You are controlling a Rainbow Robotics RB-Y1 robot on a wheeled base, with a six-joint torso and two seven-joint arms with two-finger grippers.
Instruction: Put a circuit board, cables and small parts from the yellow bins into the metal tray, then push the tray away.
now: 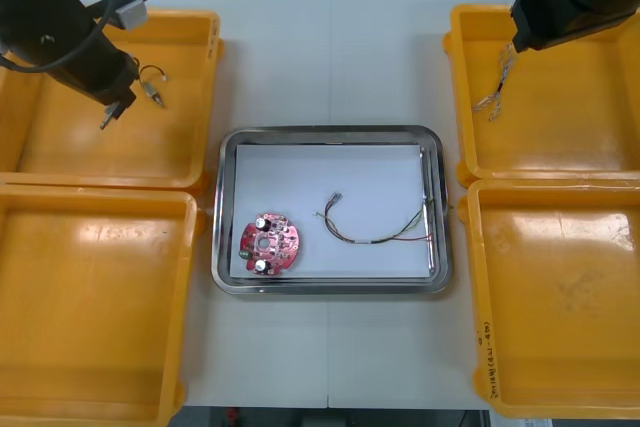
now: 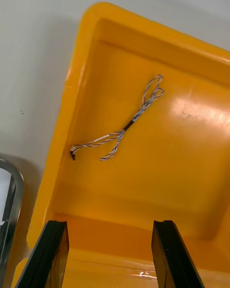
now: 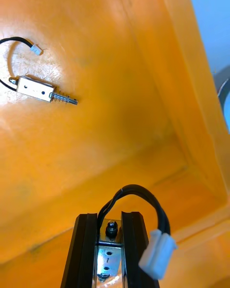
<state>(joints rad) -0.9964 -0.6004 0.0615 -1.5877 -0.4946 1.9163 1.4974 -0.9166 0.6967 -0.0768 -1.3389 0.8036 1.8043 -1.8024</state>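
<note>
My left gripper [image 1: 110, 115] hangs over the far left yellow bin [image 1: 60, 152], shut on a small metal part [image 3: 109, 249] whose black cable and white plug [image 3: 157, 254] loop out beside the fingers. A second small metal part [image 3: 40, 90] [image 1: 153, 89] with a black cable lies on that bin's floor. Above the far right yellow bin [image 1: 580, 127], my right gripper [image 2: 109, 224] stands open, short of a twisted blue and white cable [image 2: 125, 127] [image 1: 497, 87]. The metal tray [image 1: 330, 133] between the bins holds a round red circuit board [image 1: 269, 243] and a red and yellow cable [image 1: 380, 230].
Two near yellow bins, left [image 1: 90, 297] and right [image 1: 560, 297], flank the tray. The tray's rim [image 2: 12, 192] shows beside the left finger. Bare light table [image 1: 330, 47] lies beyond the tray.
</note>
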